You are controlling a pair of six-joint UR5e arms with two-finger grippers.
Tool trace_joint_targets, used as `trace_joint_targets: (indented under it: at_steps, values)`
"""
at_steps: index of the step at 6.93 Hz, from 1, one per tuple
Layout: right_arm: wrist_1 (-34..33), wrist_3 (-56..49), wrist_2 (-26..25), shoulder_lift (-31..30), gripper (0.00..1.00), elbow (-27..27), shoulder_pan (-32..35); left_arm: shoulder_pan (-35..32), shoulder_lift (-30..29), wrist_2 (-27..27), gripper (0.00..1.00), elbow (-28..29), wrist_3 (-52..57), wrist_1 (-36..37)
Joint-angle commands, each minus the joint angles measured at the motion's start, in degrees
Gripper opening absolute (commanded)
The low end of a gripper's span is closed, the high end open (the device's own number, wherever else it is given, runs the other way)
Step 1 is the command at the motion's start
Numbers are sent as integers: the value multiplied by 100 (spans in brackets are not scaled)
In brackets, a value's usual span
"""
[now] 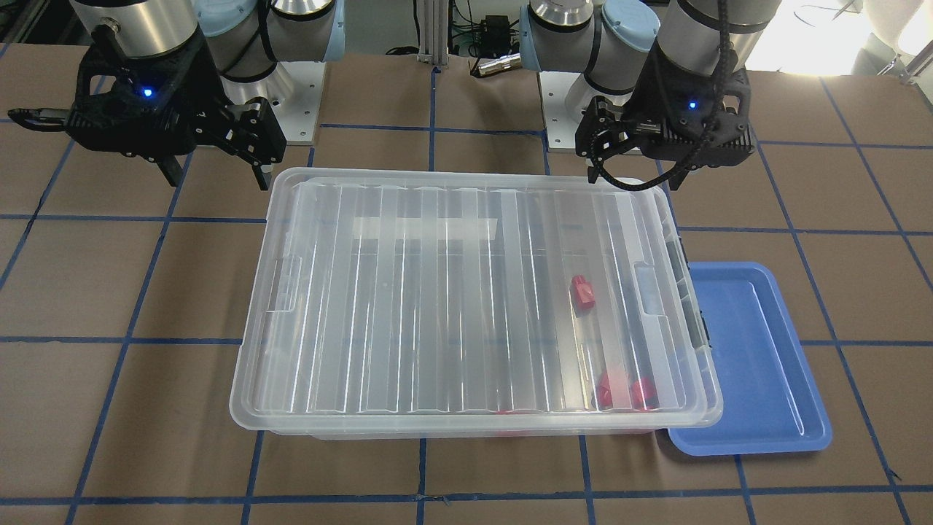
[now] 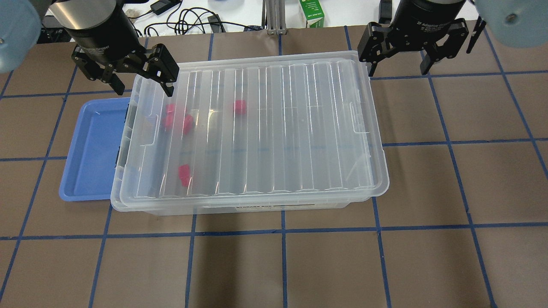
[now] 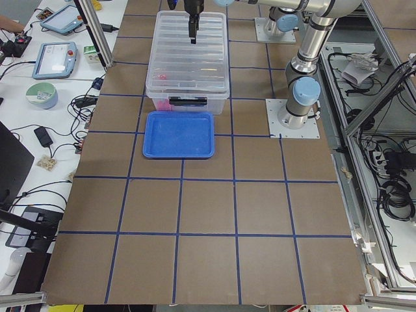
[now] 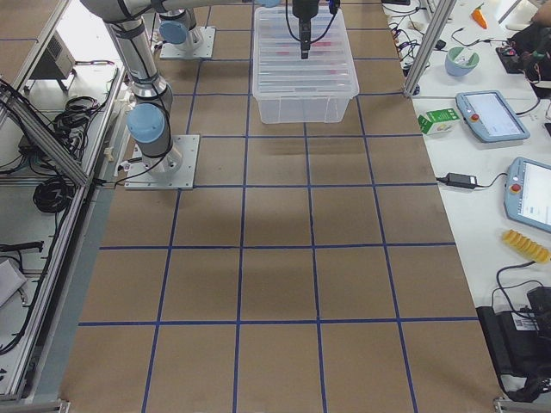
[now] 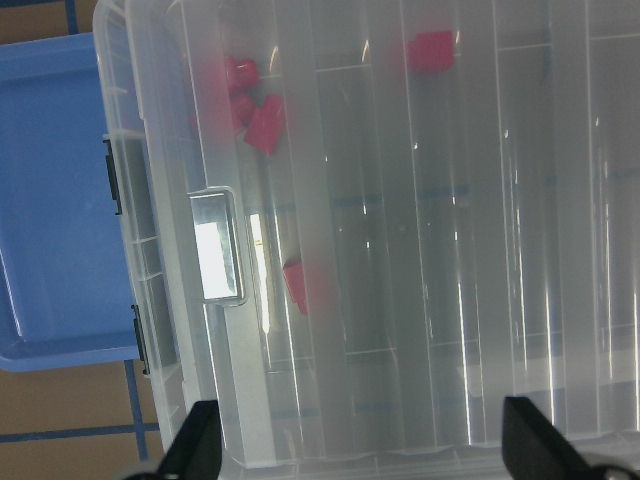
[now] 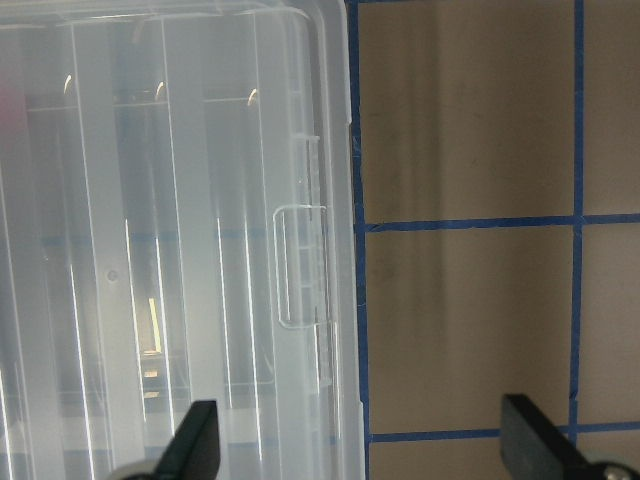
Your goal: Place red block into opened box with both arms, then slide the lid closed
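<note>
Item: red block (image 2: 185,174), kept inside the box (image 2: 214,208) near its left end, covered by the lid (image 2: 278,128), below the spread fingers of the left gripper (image 2: 144,87). Fingers of the right gripper (image 2: 398,68) likewise parted, empty. Block: glossy, stepped, stubbed.

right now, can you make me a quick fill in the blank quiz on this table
The stepped block under the lid is coloured ___. The tray beside the box is coloured ___. The left gripper and right gripper both stand ___. The tray lies at the box's end nearer the robot's ___ arm.
Missing words: red, blue, open, left.
</note>
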Motion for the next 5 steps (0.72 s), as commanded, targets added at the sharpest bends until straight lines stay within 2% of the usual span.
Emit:
trace_joint_targets:
  at_steps: [1,5]
  values:
    - [27,-14,21,-3,100,8,11,0,21,-13,100,0,0,8]
    - [35,-23,30,-12,100,17,11,9,56,-13,100,26,0,0]
